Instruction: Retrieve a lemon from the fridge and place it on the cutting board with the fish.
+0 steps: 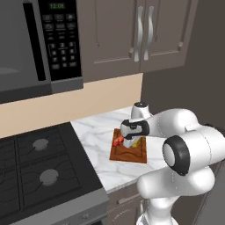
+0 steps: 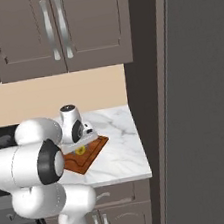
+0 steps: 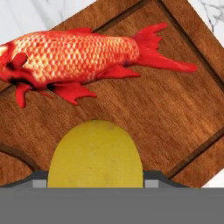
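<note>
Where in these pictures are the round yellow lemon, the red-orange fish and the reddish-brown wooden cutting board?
round yellow lemon (image 3: 95,154): hand view, middle of its skin.
red-orange fish (image 3: 78,54): hand view, scaly flank.
reddish-brown wooden cutting board (image 3: 170,109): hand view, bare wood below the tail.

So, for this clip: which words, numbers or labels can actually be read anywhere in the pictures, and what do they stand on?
"12:08", roughly: green digits on the microwave clock display, small, so the reading is uncertain.
Keypad buttons below the display: white marks, too small and blurred to read.
Cutting board, fish, lemon, upper cabinets, fridge: no text.
</note>
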Controlling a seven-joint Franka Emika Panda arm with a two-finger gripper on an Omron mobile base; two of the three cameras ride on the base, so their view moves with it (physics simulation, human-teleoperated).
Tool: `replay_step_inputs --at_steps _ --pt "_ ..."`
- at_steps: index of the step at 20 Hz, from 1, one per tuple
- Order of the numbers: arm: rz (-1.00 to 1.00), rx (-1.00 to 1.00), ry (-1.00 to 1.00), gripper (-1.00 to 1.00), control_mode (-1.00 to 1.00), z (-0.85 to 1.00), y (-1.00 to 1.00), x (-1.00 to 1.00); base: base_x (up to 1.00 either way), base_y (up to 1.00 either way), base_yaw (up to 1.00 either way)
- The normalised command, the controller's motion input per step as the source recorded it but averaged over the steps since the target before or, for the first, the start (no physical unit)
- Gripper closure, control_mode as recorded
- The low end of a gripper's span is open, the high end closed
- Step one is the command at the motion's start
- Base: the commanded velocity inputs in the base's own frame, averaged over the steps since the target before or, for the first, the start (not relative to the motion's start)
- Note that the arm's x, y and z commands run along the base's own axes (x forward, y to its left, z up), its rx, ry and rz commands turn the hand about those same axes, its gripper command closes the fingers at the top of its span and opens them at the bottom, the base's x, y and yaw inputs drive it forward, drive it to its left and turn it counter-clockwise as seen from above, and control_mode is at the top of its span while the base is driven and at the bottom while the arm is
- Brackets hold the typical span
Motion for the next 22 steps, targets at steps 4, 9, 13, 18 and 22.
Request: replay_step_inputs --at_steps 4,9,13,18,22 --pt "0.0 0.0 0.0 1.0 -1.0 -0.22 0.05 0.03 0.0 0.0 0.0" --pt "0.0 0.02 0.0 1.0 -1.0 -0.2 0.0 0.0 0.0 0.0 0.0" --pt "0.0 0.01 0.0 -1.0 -1.0 -0.16 0.0 0.0 0.0 0.0 0.0" --pt "0.0 0.0 0.0 -1.0 -1.0 -0.01 0.0 -0.01 0.0 0.0 0.0" --pt "-0.03 0.0 0.0 -1.0 -1.0 0.06 0.0 -0.15 0.0 0.0 0.0"
